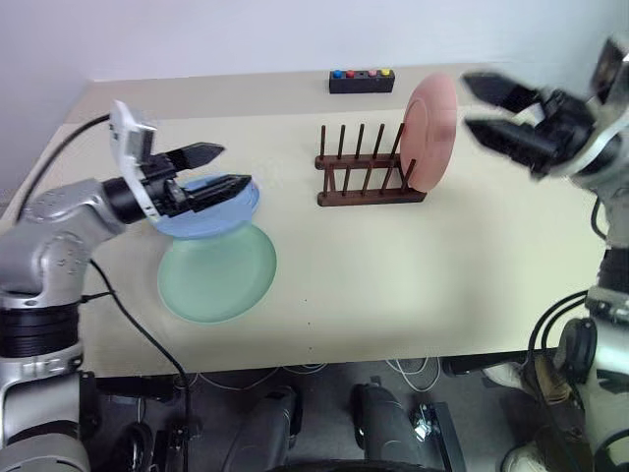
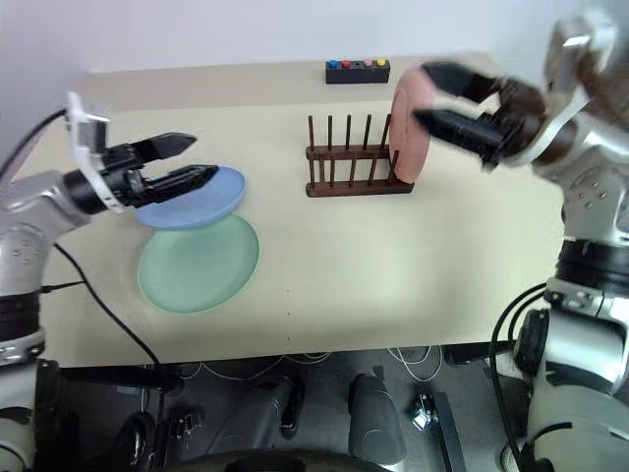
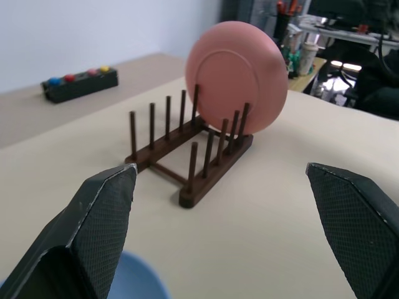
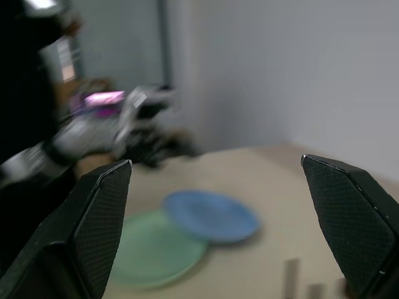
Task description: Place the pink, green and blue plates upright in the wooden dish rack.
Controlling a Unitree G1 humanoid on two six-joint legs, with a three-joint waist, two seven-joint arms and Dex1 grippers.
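1. The left gripper (image 1: 218, 169) hangs over the table (image 1: 393, 265) with its two black fingers spread wide and nothing between them. Its lower finger passes in front of the blue plate (image 2: 192, 200) and hides part of that plate's rim; whether it touches the plate cannot be told.
2. Just below those jaws the blue plate lies tilted, its near edge overlapping the green plate (image 1: 216, 275), which lies flat on the table.
3. Ahead of the left jaws, seen between the fingers in the left wrist view, stands the wooden dish rack (image 3: 187, 156), well apart from them.
4. The pink plate (image 3: 240, 81) stands upright in the rack's end slot, farthest from the left jaws; the pegs hide its lower edge.
5. The right gripper (image 2: 432, 96) hovers just beside the pink plate, fingers wide apart and holding nothing. It is blurred, and it covers part of the plate's upper rim in the right eye view.
6. Beyond the rack sits a black box with coloured buttons (image 1: 362, 80).
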